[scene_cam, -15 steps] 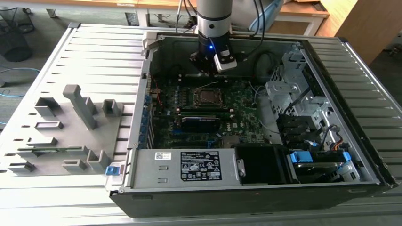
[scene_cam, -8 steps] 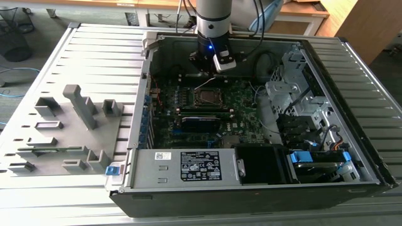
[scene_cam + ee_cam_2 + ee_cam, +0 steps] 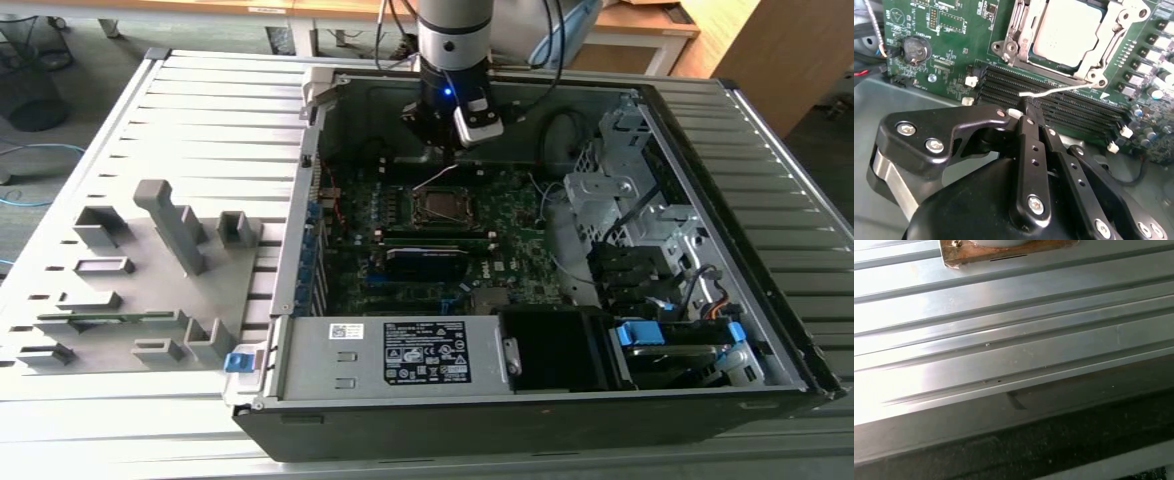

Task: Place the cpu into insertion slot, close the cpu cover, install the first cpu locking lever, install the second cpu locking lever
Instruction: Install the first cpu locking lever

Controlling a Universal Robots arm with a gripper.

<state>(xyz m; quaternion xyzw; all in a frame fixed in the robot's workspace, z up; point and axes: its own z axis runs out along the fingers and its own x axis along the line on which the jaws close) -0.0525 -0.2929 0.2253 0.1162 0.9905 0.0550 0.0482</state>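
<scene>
white label [image 3: 427, 352] on power supply | barcodes and print | too small to read

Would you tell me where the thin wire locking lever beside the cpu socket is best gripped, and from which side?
Probably the locking lever's free bent end, from above: it reaches out over the black memory slots, while the other end is pinned at the socket corner.

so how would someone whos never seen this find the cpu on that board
Start at the open computer case on the slatted metal table and look at its green motherboard. In the second wrist view, just beyond the black memory slots, sits a silvery socket frame. The cpu is the flat, dull silver-grey square inside that frame, the only plain smooth metal face among dark connectors and small components.
</scene>
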